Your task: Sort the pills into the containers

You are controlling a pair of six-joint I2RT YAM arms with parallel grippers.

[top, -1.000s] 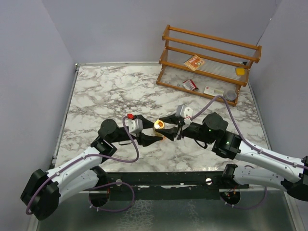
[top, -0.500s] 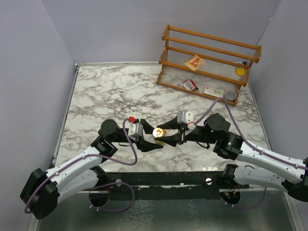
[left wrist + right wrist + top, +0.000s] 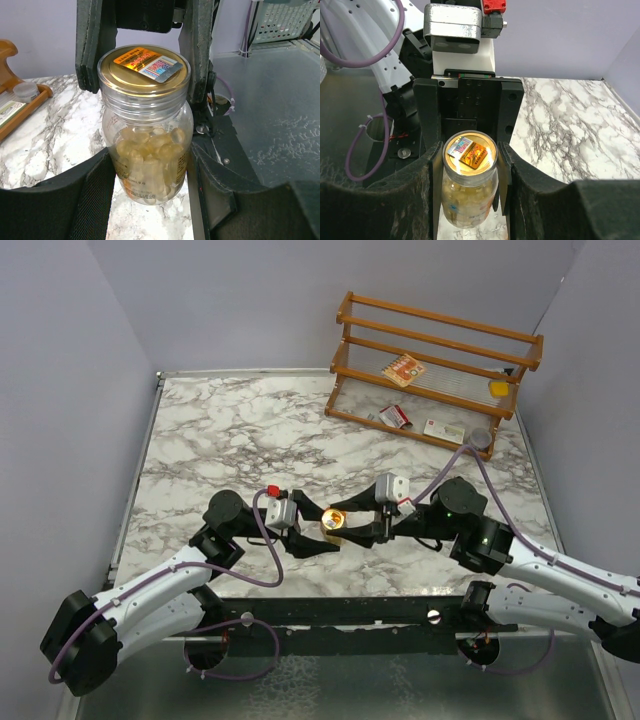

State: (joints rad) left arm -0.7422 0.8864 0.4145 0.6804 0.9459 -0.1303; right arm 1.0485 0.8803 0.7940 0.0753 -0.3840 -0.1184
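Jar (image 3: 147, 145) of tan pills stands upright between both pairs of fingers. Left gripper (image 3: 150, 156) is clamped on the glass body from either side, seemingly to stop it turning. The right gripper (image 3: 470, 152), facing it, pinches the gold lid (image 3: 469, 147), probably to twist it off. The base is held clear of the table (image 3: 220, 430) below the fingers. An orange box (image 3: 498, 388) sits on the wooden rack (image 3: 440, 340), well beyond both sets of fingertips.
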